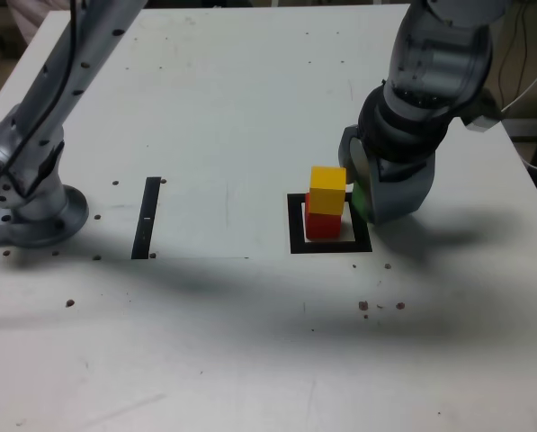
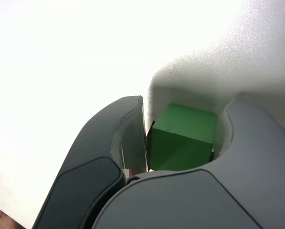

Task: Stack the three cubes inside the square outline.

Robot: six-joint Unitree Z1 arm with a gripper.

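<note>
In the exterior view, the yellow cube (image 1: 327,190) is sitting atop the red cube (image 1: 323,225) within the square outline (image 1: 296,236). At their three o'clock, the gripper (image 2: 183,126)'s jaws are flanking the green cube (image 2: 183,136); whether they're gripping is unclear.

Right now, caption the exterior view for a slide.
Yellow cube stacked on red cube within the square outline, end effector at the green cube.

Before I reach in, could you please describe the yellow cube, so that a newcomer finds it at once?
On the white table, right of the exterior view's centre, find the flat black square outline. Inside it stands a red cube, and the yellow cube sits on top. It alone is yellow; the green cube is between the gripper's jaws.
</note>
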